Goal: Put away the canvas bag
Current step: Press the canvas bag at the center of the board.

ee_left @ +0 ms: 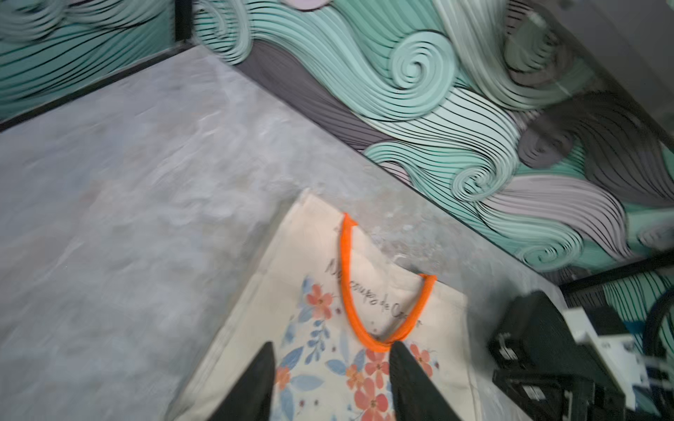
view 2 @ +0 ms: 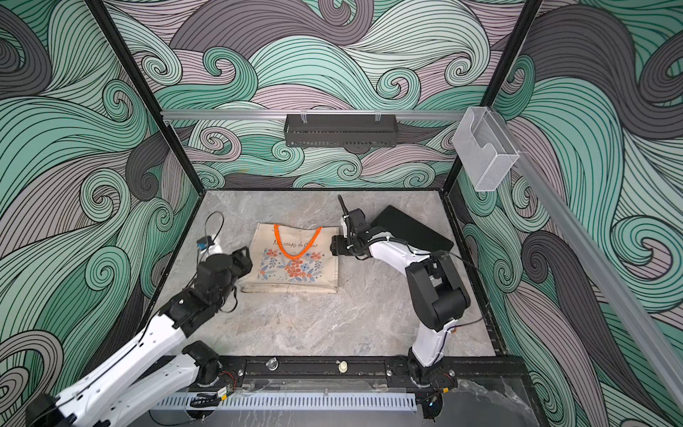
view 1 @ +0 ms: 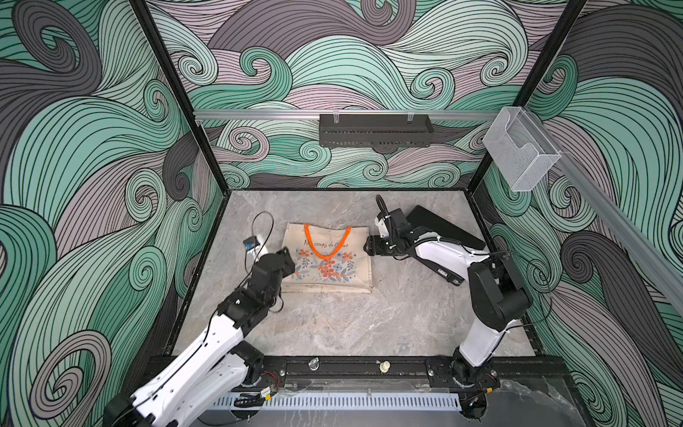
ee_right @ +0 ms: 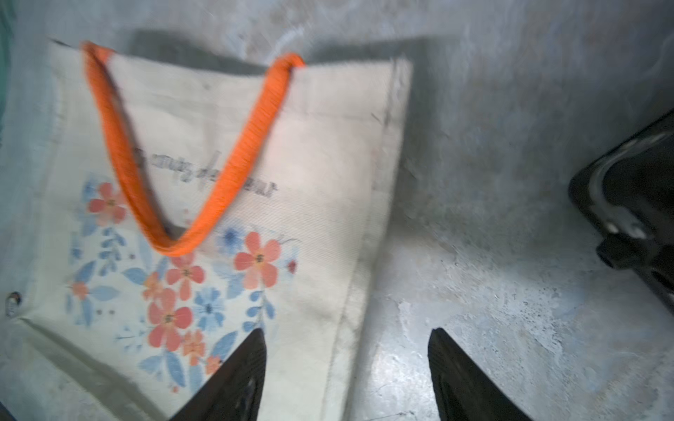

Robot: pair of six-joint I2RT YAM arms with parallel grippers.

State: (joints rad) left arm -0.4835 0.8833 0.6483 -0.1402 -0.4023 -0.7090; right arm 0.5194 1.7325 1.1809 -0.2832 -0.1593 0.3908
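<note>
The canvas bag (view 1: 327,266) (view 2: 295,270) lies flat on the grey table, beige with a flower print. Its orange handles (view 1: 327,244) are folded down over the lettering. My left gripper (view 1: 290,258) (view 2: 245,258) hovers at the bag's left edge. In the left wrist view it (ee_left: 332,346) is open above the print, the handle loop (ee_left: 379,342) just off one fingertip. My right gripper (view 1: 367,246) (view 2: 333,246) is at the bag's right edge. In the right wrist view it (ee_right: 347,332) is open and straddles the bag's (ee_right: 321,145) side seam, holding nothing.
A flat black box (view 1: 447,227) lies behind the right arm near the right wall. A black basket (view 1: 375,130) hangs on the back wall's rail. A white-grey mesh holder (view 1: 521,148) hangs on the right wall's rail. Patterned walls close in three sides.
</note>
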